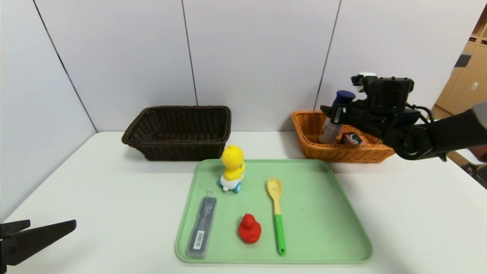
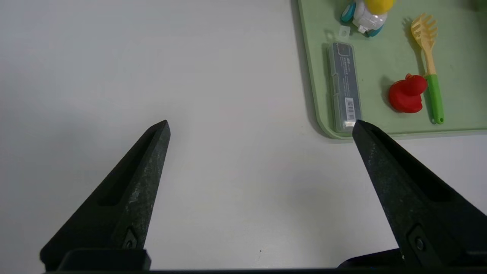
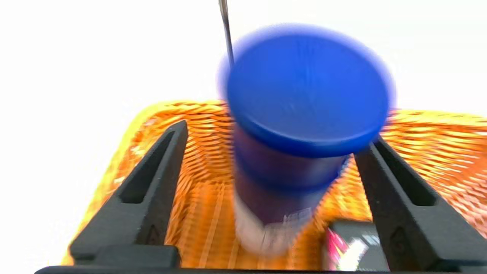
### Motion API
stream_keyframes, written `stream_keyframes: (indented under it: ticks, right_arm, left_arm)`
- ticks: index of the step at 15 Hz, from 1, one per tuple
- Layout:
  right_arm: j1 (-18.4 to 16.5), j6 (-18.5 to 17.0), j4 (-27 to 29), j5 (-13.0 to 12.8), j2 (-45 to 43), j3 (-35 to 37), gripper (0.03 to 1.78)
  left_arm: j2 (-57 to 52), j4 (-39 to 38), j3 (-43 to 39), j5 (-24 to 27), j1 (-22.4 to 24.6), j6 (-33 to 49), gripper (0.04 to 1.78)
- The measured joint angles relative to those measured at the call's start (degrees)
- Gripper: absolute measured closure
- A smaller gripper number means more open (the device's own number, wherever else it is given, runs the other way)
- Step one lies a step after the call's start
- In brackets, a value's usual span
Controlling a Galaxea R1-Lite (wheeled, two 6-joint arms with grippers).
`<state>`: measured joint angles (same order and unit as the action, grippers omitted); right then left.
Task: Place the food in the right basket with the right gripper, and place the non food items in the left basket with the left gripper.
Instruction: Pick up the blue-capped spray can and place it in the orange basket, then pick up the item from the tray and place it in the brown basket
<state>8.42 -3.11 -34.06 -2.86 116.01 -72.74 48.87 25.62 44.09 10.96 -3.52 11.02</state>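
Now the right gripper (image 3: 270, 140) hangs over the orange basket (image 1: 312, 150), fingers spread clear of the blue-capped white bottle (image 1: 335, 121) standing inside beside the black carton (image 1: 352, 139). Left gripper (image 2: 260, 127) waits wide open, empty, above the tabletop (image 1: 95, 190).

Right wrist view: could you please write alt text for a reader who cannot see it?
The right claw, fingers spread, straddles a tall white bottle with a dark blue cap standing in the shallow orange woven wicker basket. A small black carton with red-pink print lies beside the bottle.

Bare table (image 1: 95, 190) between left hand (image 2: 260, 127) and tray (image 1: 342, 213)
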Motion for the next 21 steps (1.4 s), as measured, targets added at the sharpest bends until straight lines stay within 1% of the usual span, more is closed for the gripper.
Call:
stream_keyframes:
  ticks: [1, 3, 4, 5, 7, 8, 9, 10, 12, 13, 14, 16, 18, 21]
  right_arm:
    - [0.0, -0.2, 4.7, 0.6, -2.9, -0.5, 0.32]
    - [-0.2, -1.4, 18.3, 2.6, -9.1, -3.4, 0.27]
    - [-0.2, -2.0, 26.2, 3.7, -11.8, -5.8, 0.25]
    - [-0.5, -2.6, 35.2, 5.4, -14.5, -8.6, 0.23]
    - [-1.3, -3.3, 53.0, 9.7, -19.0, -13.3, 0.20]
    - [-1.7, -3.4, 61.6, 11.3, -21.0, -14.7, 0.19]
    - [-2.1, -3.4, 69.2, 12.4, -23.1, -14.9, 0.18]
    - [-2.3, -3.6, 74.7, 12.9, -25.0, -14.0, 0.17]
    - [-2.2, -4.1, 79.9, 13.1, -28.3, -12.8, 0.15]
    - [-2.0, -4.3, 81.5, 13.1, -29.7, -12.2, 0.15]
    - [-1.9, -4.6, 82.7, 13.0, -31.5, -11.3, 0.14]
    - [-1.9, -4.9, 83.0, 12.5, -34.3, -8.7, 0.13]
    - [-1.9, -4.8, 83.0, 10.9, -37.4, -4.9, 0.12]
    - [-2.2, -4.7, 82.9, 10.5, -41.5, 0.2, 0.12]
  left_arm:
    - [0.9, 0.1, 1.4, 0.1, 0.0, 0.0, 0.13]
    - [3.1, 0.3, 3.9, 0.4, -0.2, 0.1, 0.13]
    - [4.7, 0.9, 5.6, 0.4, -0.7, 0.1, 0.13]
    - [6.2, 2.4, 7.6, 0.3, -1.6, 0.1, 0.13]
    - [9.5, 6.9, 12.8, 0.2, -5.2, 0.4, 0.13]
    - [11.2, 8.7, 15.3, 0.1, -7.4, 0.8, 0.13]
    - [12.7, 9.3, 17.2, 0.0, -9.8, 1.2, 0.13]
    - [14.1, 9.2, 19.0, 0.0, -12.5, 1.7, 0.13]
    - [17.0, 8.7, 22.3, -0.4, -18.0, 3.8, 0.13]
    - [19.2, 9.1, 24.6, -1.6, -20.8, 6.0, 0.13]
    - [21.9, 10.5, 27.1, -3.9, -23.6, 8.7, 0.13]
    - [27.8, 14.8, 32.3, -9.9, -28.9, 13.3, 0.13]
    - [33.8, 21.0, 37.6, -14.5, -33.8, 16.4, 0.13]
    - [42.4, 29.6, 43.8, -16.9, -39.2, 20.8, 0.13]
